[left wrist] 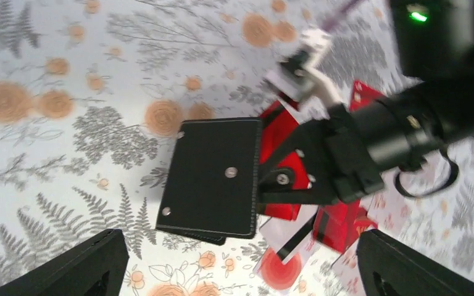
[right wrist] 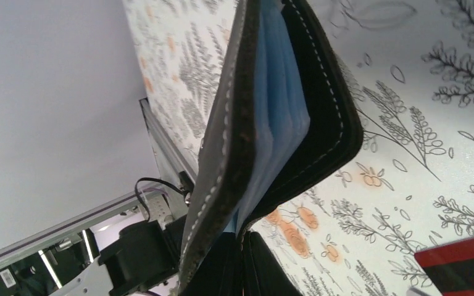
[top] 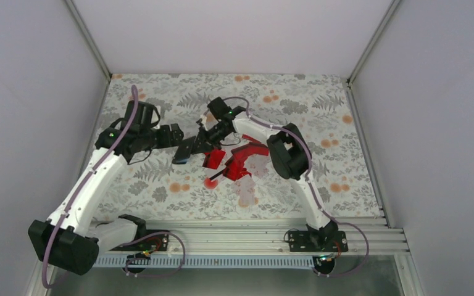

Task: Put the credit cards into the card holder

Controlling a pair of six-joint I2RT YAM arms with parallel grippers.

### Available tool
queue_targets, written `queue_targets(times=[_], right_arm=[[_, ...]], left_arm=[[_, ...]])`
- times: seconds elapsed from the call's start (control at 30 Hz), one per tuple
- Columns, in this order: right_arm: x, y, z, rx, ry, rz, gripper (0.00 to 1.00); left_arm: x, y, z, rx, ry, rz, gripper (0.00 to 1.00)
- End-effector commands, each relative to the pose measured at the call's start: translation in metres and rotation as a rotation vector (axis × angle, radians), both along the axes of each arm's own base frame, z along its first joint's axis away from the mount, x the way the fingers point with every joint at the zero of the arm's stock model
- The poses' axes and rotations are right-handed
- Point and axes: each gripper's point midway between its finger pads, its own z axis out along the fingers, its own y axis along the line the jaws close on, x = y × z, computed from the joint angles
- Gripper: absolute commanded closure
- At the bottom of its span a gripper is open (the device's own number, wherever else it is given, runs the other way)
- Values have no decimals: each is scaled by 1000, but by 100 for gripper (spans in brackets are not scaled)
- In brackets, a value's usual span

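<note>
My right end effector [top: 205,139] pinches the card holder [left wrist: 213,176] by one edge. My left end effector [top: 174,135] stands wide beside it; credit cards [top: 241,157] lie heaped near the middle of the surface [top: 321,123].

Pale booth around a flower-printed worktop [top: 321,105]

The back wall [top: 234,31], left wall [top: 24,92] and right wall [top: 438,123] are plain and evenly lit, meeting at grey metal struts [top: 89,37] in the far corners. The worktop shows grey ferns and orange blooms, and a ribbed aluminium rail [top: 234,234] lines its near edge.
</note>
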Motion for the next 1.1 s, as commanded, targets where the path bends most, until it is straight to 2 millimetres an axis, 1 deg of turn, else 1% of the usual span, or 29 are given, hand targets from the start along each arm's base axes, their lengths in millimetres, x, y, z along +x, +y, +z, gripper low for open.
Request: queue_targets(times=[0.0, 0.07, 0.17, 0.3, 0.37, 0.43, 0.57, 0.63, 0.83, 0.93, 1.07], right_arm=[[-12, 12, 3, -22, 51, 27, 96], [-14, 12, -1, -33, 58, 38, 96], [-19, 6, -10, -74, 75, 45, 96], [-27, -6, -21, -136, 102, 57, 96], [-30, -10, -22, -147, 112, 66, 97], [-33, -12, -19, -145, 114, 74, 96], [-37, -15, -11, -131, 110, 82, 96], [-39, -17, -9, -131, 107, 81, 96], [-45, -27, -13, -150, 110, 82, 96], [-46, -29, -13, -159, 107, 84, 96], [-46, -30, -13, -161, 103, 87, 96]], left_arm=[[-9, -27, -24, -8, 18, -175, 10], [-12, -35, -38, 1, 39, -204, 11], [-15, -42, -58, 42, 77, -227, 12], [-17, -55, -75, 114, 96, -273, 12], [-19, -62, -84, 159, 100, -296, 11], [-22, -70, -91, 214, 104, -315, 9], [-23, -70, -101, 297, 113, -303, 9], [-25, -69, -104, 307, 117, -297, 10], [-33, -60, -123, 343, 145, -287, 17], [-30, -65, -133, 350, 161, -310, 22], [-25, -71, -143, 375, 190, -320, 22]])
